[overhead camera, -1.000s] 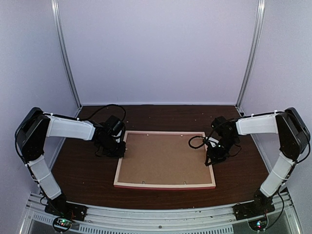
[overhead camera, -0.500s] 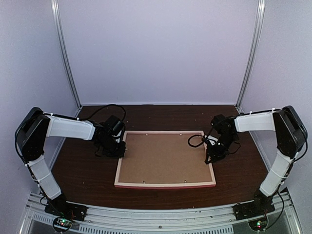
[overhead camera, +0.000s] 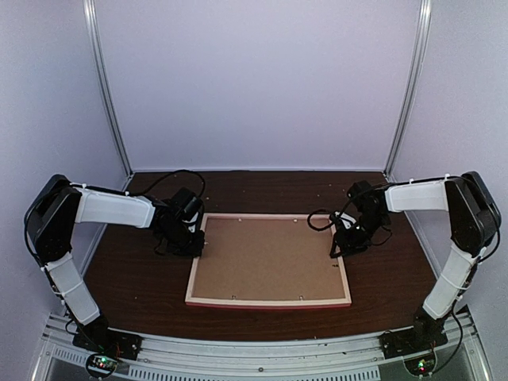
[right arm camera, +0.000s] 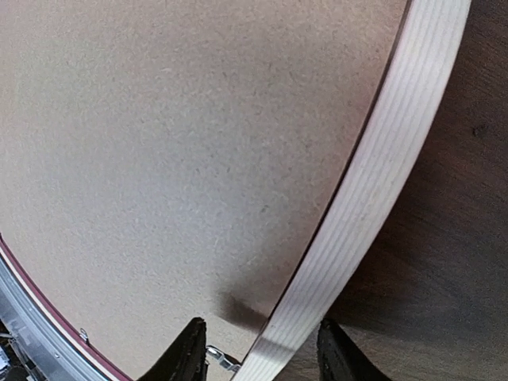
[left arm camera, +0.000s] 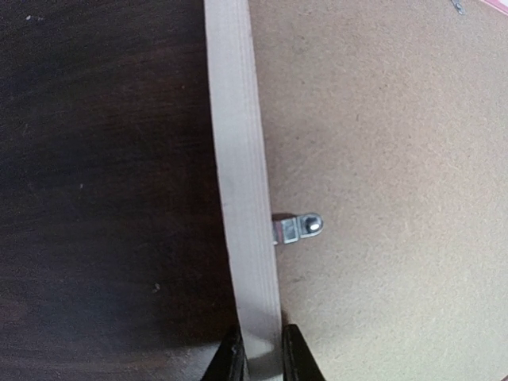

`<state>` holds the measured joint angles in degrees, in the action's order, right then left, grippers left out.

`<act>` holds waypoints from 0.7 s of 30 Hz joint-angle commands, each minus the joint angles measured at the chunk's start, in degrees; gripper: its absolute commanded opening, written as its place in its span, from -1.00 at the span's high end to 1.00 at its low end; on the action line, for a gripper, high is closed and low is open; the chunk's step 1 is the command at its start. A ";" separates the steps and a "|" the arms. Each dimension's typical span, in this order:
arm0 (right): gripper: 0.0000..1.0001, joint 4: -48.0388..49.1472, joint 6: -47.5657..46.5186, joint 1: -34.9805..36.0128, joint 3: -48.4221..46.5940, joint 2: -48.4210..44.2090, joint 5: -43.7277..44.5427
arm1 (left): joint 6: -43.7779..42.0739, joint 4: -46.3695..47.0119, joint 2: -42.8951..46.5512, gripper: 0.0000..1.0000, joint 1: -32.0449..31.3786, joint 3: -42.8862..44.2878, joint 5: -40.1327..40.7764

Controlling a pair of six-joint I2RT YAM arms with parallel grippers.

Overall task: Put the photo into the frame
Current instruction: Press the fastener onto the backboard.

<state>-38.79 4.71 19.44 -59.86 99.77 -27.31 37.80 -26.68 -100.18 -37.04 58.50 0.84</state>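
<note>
Left gripper point(left arm camera: 259, 355): jaws clamped on the pale bar of the frame point(left arm camera: 238, 159), one finger on each side. Just ahead and to its right, a metal clip point(left arm camera: 298, 228) projects from the bar over the board point(left arm camera: 381, 143); dark table point(left arm camera: 95, 175) to its left. Right gripper point(right arm camera: 262, 353): jaws apart, straddling the opposite bar; board to its left, table to its right. Frame lies flat, back up.

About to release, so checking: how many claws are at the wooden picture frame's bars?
2. The left claw pinches the pale rectangular wooden frame by its left bar; the right claw straddles its right bar, jaws open. Neither is hidden.
</note>
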 commanded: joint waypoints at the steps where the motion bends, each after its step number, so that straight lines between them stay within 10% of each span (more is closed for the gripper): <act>1: 0.04 2.13 3.00 -0.37 -1.00 -0.68 -1.29 | -2.47 -2.07 -0.81 0.68 -1.08 0.55 -3.07; 21: 0.19 4.88 10.09 -0.37 4.29 -2.65 3.33 | -2.32 -2.42 -0.07 0.47 -1.11 0.49 -2.36</act>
<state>-36.16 11.07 19.44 -56.64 98.45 -26.70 36.45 -27.27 -100.18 -37.26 58.52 0.03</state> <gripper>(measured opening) 0.424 0.249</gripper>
